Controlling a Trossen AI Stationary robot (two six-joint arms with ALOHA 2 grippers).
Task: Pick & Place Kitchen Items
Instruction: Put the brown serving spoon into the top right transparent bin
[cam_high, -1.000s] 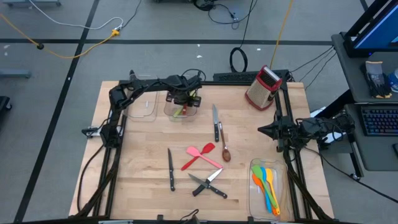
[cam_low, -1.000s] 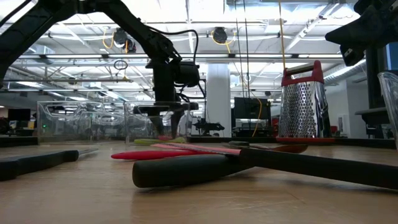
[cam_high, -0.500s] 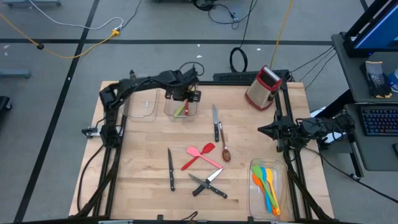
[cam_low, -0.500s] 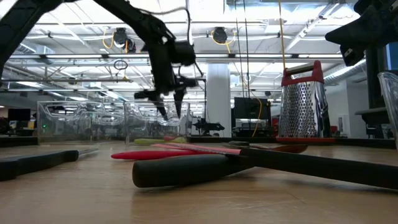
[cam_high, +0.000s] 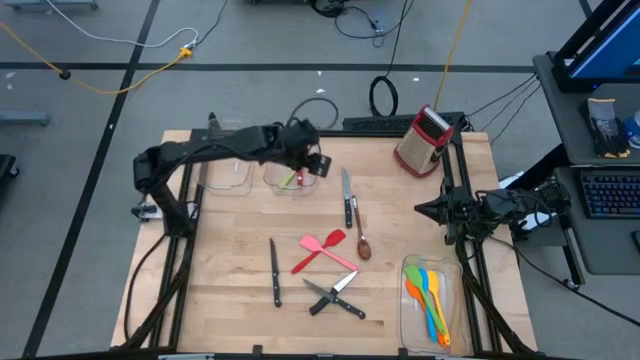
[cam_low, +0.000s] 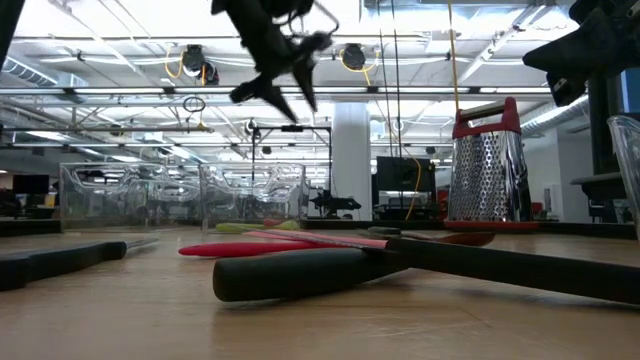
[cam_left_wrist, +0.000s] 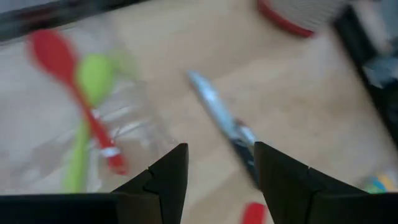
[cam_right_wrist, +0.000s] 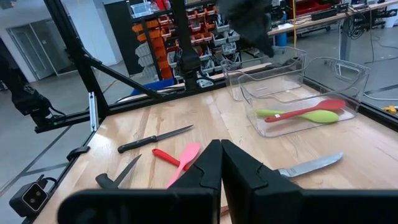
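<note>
My left gripper (cam_high: 310, 163) is open and empty, high above the table (cam_low: 270, 98), over the near right corner of a clear bin (cam_high: 291, 178). A red spoon (cam_left_wrist: 71, 87) and a green spoon (cam_left_wrist: 87, 118) lie in that bin. On the table lie a steel knife (cam_high: 347, 196), a brown spoon (cam_high: 362, 241), crossed red and pink spatulas (cam_high: 321, 250), a knife (cam_high: 275, 272) and two crossed knives (cam_high: 335, 296). My right gripper (cam_right_wrist: 221, 163) is shut and empty, waiting at the table's right edge (cam_high: 428, 209).
A second clear bin (cam_high: 231, 176) stands left of the first. A clear bin (cam_high: 430, 300) at the near right holds orange, blue, yellow and green utensils. A red box grater (cam_high: 424, 141) stands at the far right. Bare wood lies at the near left.
My left gripper has risen out of the clear bin, from low between its walls to high above the table, and has tipped from pointing down to slanting. It has stayed open. The red and green spoons stay in the bin.
</note>
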